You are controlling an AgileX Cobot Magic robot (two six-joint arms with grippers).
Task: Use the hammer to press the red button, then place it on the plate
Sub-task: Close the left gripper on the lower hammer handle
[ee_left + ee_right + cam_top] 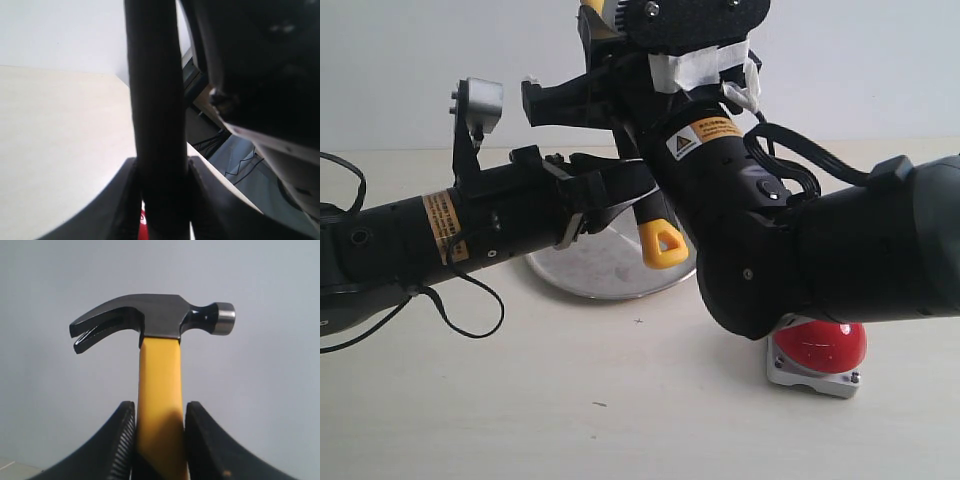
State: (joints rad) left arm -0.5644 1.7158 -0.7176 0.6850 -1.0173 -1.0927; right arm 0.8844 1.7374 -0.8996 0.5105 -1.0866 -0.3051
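The hammer point(159, 325) stands upright, its dark head and claw against the pale wall. My right gripper point(159, 412) is shut on the yellow handle below the head. My left gripper point(162, 172) is shut on the black lower part of the handle point(155, 100). In the exterior view the yellow looped end point(663, 243) hangs below the left gripper point(592, 192), above the silver plate point(590, 272). The red button point(823, 344) on its silver base sits on the table at the right, partly hidden under the right arm. A red sliver point(144, 222) shows between the left fingers.
The right arm point(790, 240) crosses from the right and covers the plate's right side. The left arm point(410, 235) reaches in from the left with a loose black cable point(470, 310). The beige table point(570, 400) spreads in front.
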